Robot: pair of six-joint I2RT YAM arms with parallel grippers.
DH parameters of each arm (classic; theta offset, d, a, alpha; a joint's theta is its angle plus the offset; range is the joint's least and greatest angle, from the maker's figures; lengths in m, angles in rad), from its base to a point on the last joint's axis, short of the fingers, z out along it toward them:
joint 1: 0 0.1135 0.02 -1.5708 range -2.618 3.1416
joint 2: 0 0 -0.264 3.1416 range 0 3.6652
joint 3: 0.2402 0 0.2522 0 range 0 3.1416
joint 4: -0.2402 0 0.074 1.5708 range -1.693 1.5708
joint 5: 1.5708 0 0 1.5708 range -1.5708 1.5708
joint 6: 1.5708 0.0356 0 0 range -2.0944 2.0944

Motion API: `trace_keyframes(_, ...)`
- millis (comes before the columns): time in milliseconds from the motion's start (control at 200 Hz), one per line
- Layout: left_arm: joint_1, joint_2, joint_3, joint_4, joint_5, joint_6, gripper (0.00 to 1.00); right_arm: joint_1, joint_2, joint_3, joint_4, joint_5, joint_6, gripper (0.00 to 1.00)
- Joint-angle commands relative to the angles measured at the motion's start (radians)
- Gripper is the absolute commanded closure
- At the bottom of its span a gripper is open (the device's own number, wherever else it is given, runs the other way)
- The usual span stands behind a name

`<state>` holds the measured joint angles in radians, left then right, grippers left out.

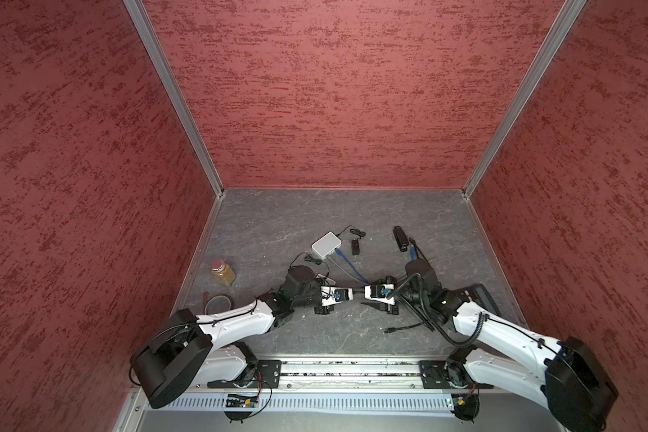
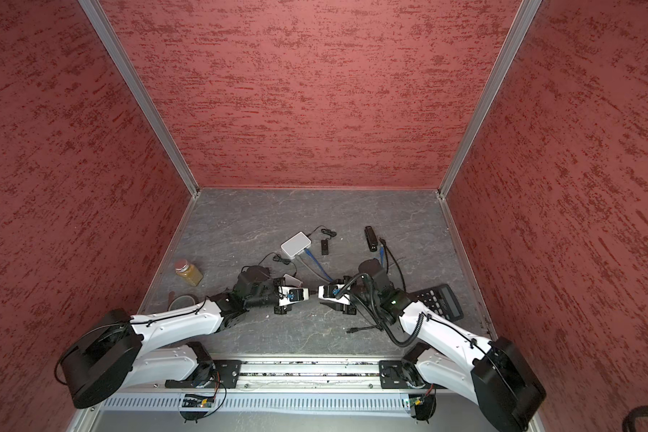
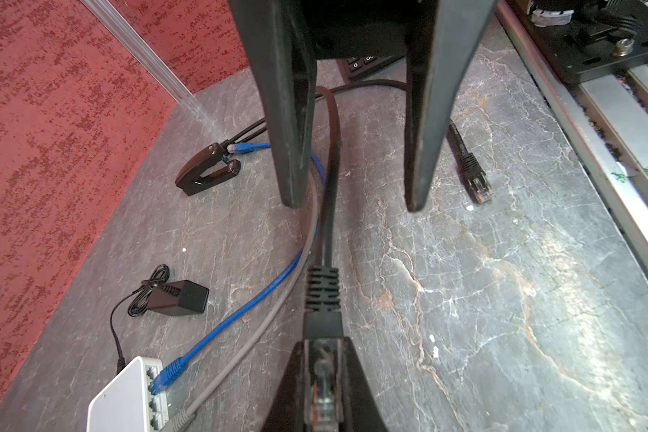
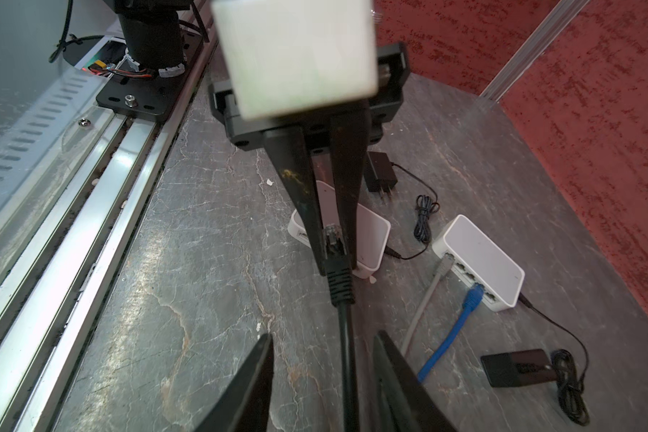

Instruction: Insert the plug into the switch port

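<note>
Pinching the black plug [image 4: 333,239] between nearly closed jaws, the left gripper [image 4: 332,262] holds it above the tabletop [image 1: 277,217], just front of centre. The right gripper [image 3: 352,205] has its jaws parted, astride the cable [image 3: 330,194]. The white switch [image 1: 326,245] lies farther back.

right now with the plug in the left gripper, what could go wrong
The plug points its clear tip into the left gripper, boot outward, so it probably cannot be inserted without a regrasp. Its black cable runs through the open right gripper and may snag when the left arm moves.
</note>
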<state>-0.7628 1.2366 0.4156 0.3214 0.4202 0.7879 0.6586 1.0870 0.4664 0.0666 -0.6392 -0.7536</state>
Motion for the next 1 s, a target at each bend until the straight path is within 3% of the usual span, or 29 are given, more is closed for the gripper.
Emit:
trace_keyframes(0, 0.004, -0.011, 0.022, -0.018, 0.043, -0.026, 0.94, 0.019, 0.039, 0.015, 0.135, 0.007, 0.023, 0.57)
trace_keyframes(175, 0.004, -0.010, 0.022, -0.015, 0.055, -0.033, 0.94, 0.046, 0.125, 0.035, 0.206, 0.013, 0.044, 0.60)
trace_keyframes(326, 0.005, -0.009, 0.021, -0.016, 0.054, -0.035, 0.94, 0.059, 0.174, 0.044, 0.250, 0.010, 0.070, 0.69)
trace_keyframes(586, 0.005, -0.007, 0.020, -0.018, 0.048, -0.029, 0.94, 0.064, 0.180, 0.041, 0.263, 0.004, 0.093, 0.71)
trace_keyframes(842, 0.010, -0.008, 0.019, -0.003, 0.045, -0.024, 0.94, 0.067, 0.195, 0.053, 0.223, -0.016, 0.082, 0.83)
trace_keyframes(947, 0.010, -0.011, 0.015, 0.003, 0.040, -0.026, 0.93, 0.069, 0.200, 0.054, 0.219, -0.029, 0.075, 0.95)
trace_keyframes(992, 0.010, -0.010, 0.010, 0.015, 0.027, -0.036, 0.88, 0.068, 0.205, 0.052, 0.220, -0.030, 0.081, 0.98)
